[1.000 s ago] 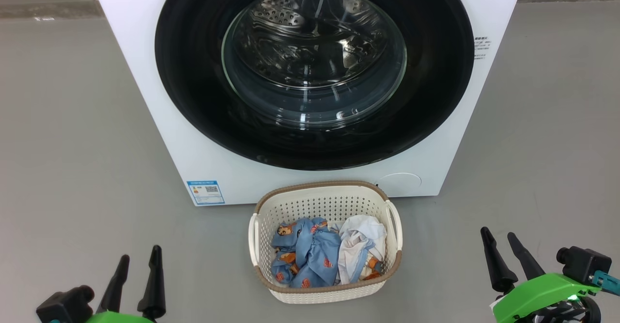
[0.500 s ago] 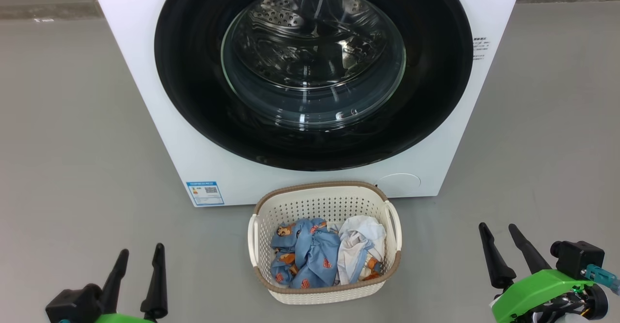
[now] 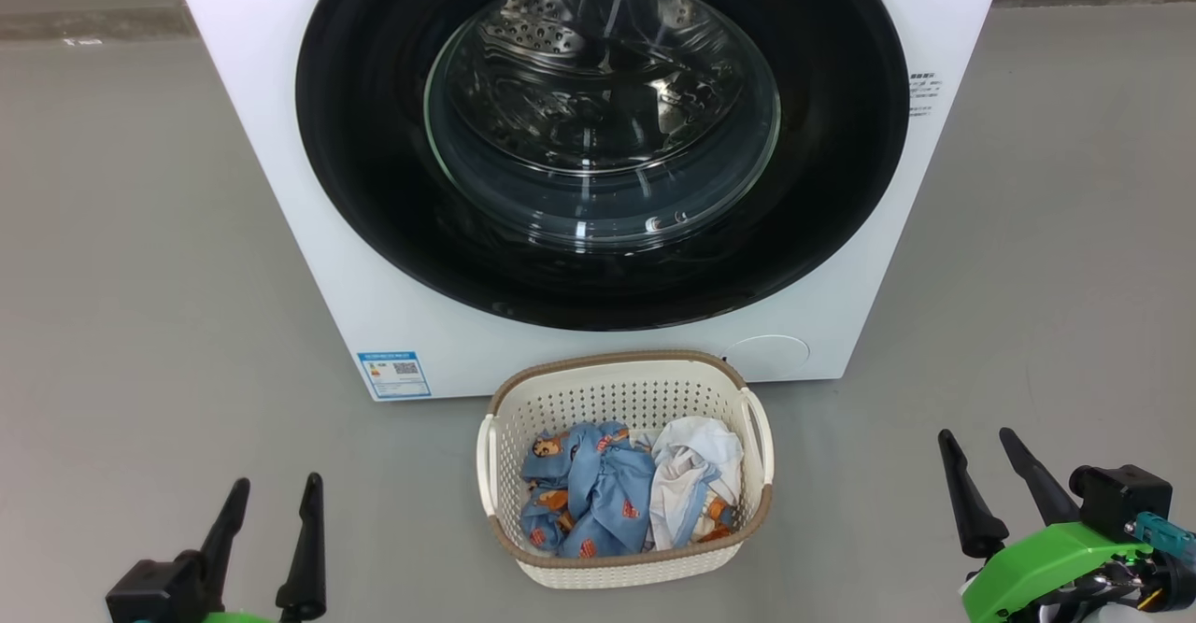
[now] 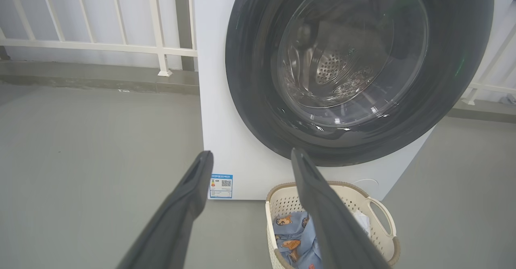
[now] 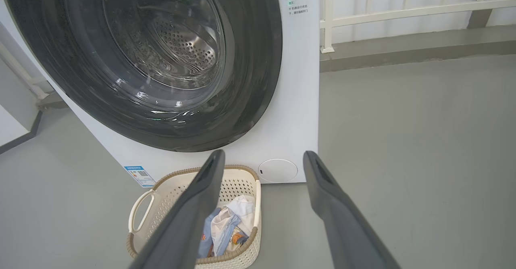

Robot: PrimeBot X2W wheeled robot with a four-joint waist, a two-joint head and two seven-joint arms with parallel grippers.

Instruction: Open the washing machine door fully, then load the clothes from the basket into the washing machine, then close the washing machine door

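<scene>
**Full basket in front of a shut washer door**

Nearest, the left gripper and the right gripper hover low on either side over the grey floor, each with its fingers spread and nothing between them. A little farther, between them, stands the basket, cream with perforated walls, a brown rim and white handles. In it lie the clothes: crumpled light blue fabric with orange prints on the left, a white cloth on the right. Just beyond is the washing machine, with a blue label low on its left. The washing machine door, a glossy black ring round bulging glass, sits closed against the front.
</scene>
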